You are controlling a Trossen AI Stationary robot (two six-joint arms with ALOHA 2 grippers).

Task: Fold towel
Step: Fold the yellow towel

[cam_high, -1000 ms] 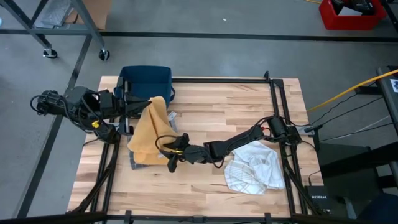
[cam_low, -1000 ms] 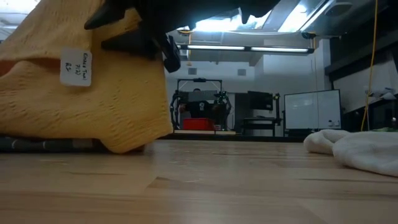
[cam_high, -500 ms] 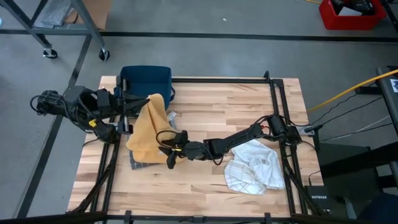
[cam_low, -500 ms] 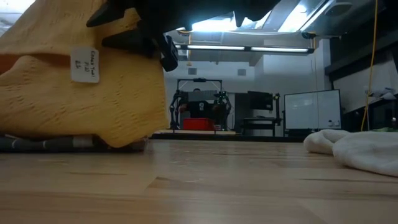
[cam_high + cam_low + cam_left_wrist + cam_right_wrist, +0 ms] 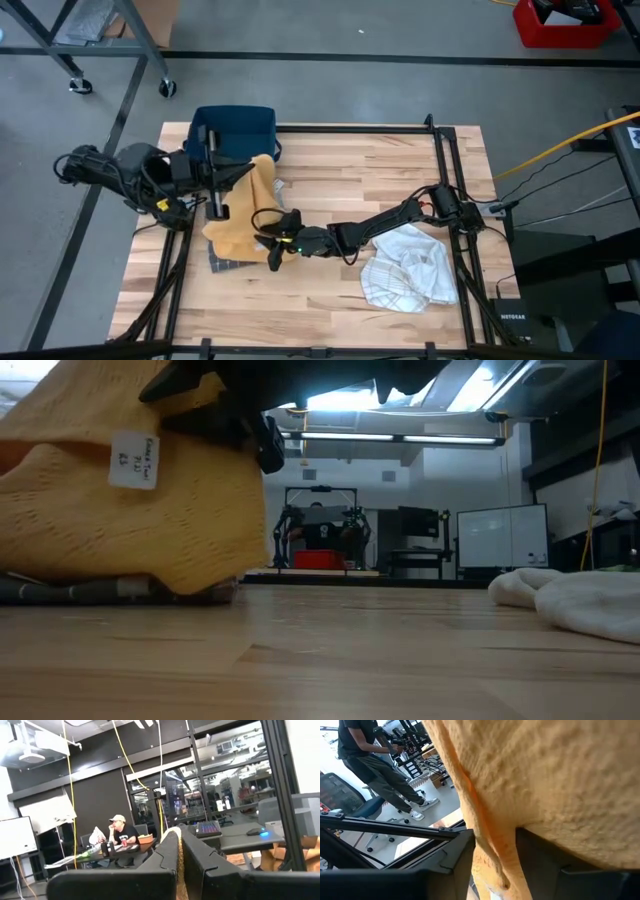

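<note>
The left arm reaches in level over the worktop's [image 5: 400, 160] left edge, its left pincer [image 5: 250, 167] clamped flat, fingers [image 5: 170, 855] pressed together. The right arm stretches low from the worktop's right edge toward its middle, elbow bent; its right pincer [image 5: 274, 243] points nearly level, fingers [image 5: 455, 855] parted.

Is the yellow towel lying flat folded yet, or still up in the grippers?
Still up: the yellow towel drapes from the left gripper, shut on its top edge, while the right gripper is still open around a lower fold. It hangs over folded cloth.
</note>
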